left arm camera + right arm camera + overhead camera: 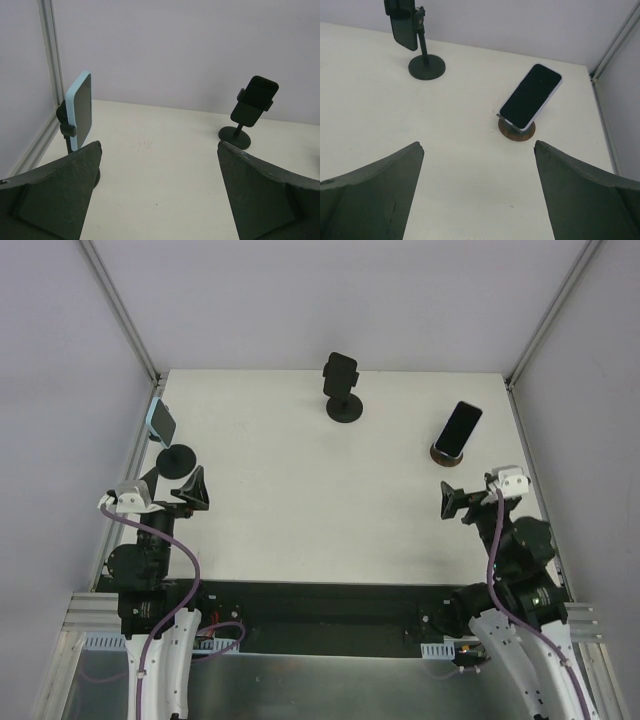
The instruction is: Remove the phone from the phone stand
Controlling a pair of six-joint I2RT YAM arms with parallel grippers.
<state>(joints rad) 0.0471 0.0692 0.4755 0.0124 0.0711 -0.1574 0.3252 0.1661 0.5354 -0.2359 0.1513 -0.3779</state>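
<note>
Weighing three phones, I find each arm near one: the left gripper [192,488], spread wide and empty, has the blue-cased phone [160,420] just far-left of it, upright on its stand [178,458]. The right gripper [452,502], equally wide and empty, faces the black phone [460,426], which leans back on a brown base [443,452] with its long axis running away. The middle phone [340,372] stands far off.

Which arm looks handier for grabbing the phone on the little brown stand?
Right, probably: the right gripper, open, faces that phone close by, while the left gripper sits across the table beside the blue-cased phone.
</note>
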